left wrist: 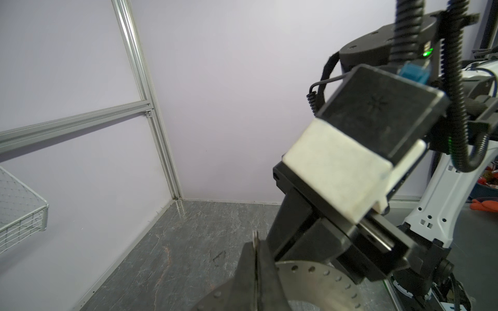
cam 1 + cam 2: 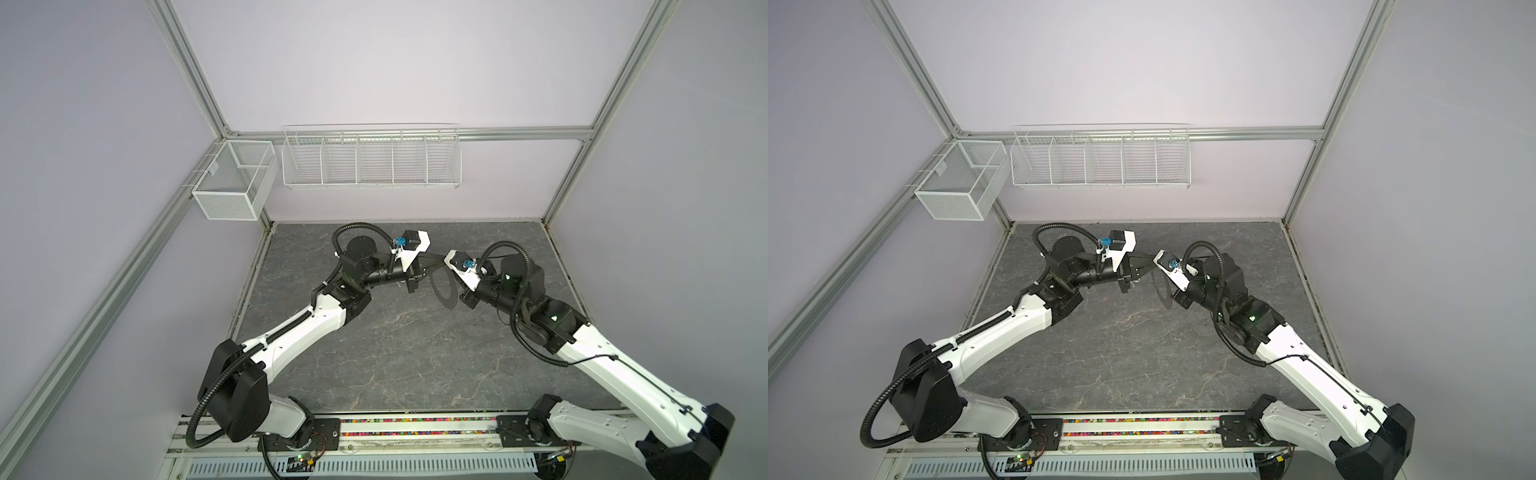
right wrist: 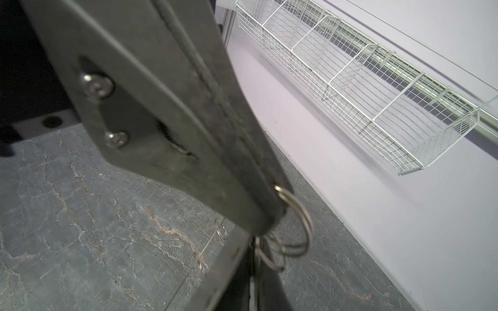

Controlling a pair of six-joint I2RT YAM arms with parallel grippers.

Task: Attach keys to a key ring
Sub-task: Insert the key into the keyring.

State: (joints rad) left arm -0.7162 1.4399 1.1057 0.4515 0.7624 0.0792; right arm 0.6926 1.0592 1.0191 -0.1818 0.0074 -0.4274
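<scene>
The key ring (image 1: 323, 280), a flat grey disc with small holes round its rim, hangs above the back middle of the table between both arms; in both top views it shows as a thin dark oval (image 2: 433, 291). My right gripper (image 3: 253, 259) is shut on its rim. My left gripper (image 1: 256, 242) is shut, and its dark fingers (image 3: 188, 134) cross the right wrist view. Silvery wire loops (image 3: 310, 231) stick out from its tip, right beside the disc's rim. The keys are hidden: no key blade or tag shows.
A long white wire basket (image 2: 370, 162) with several compartments hangs on the back wall. A white mesh box (image 2: 232, 187) hangs at the back left corner. The table top (image 2: 395, 353) is dark grey marble, walled on three sides. The arms' base rail (image 2: 415, 428) runs along the front.
</scene>
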